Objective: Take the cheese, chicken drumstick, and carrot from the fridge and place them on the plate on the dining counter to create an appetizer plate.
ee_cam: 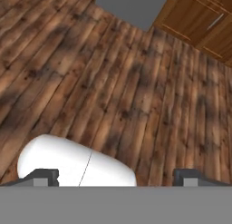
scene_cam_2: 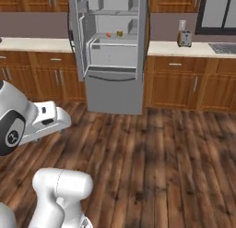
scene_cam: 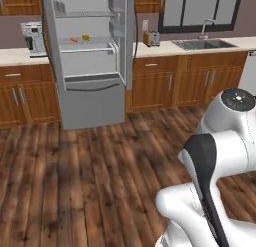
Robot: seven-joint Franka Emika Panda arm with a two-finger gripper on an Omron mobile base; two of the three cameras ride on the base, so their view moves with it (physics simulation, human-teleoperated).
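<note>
Standing open, the fridge shows the carrot and cheese side by side on its middle shelf, within reach from the front; the tool hangs over the floor well short of the fridge, fingers apart and empty.

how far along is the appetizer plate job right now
Done: the fridge stands open. In hand: nothing; the gripper is open and empty, pointing at the wood floor some way short of the fridge. Left: the carrot and the cheese sit on a fridge shelf; the drumstick is not clear at this distance. All three foods have yet to be picked and plated.
</note>
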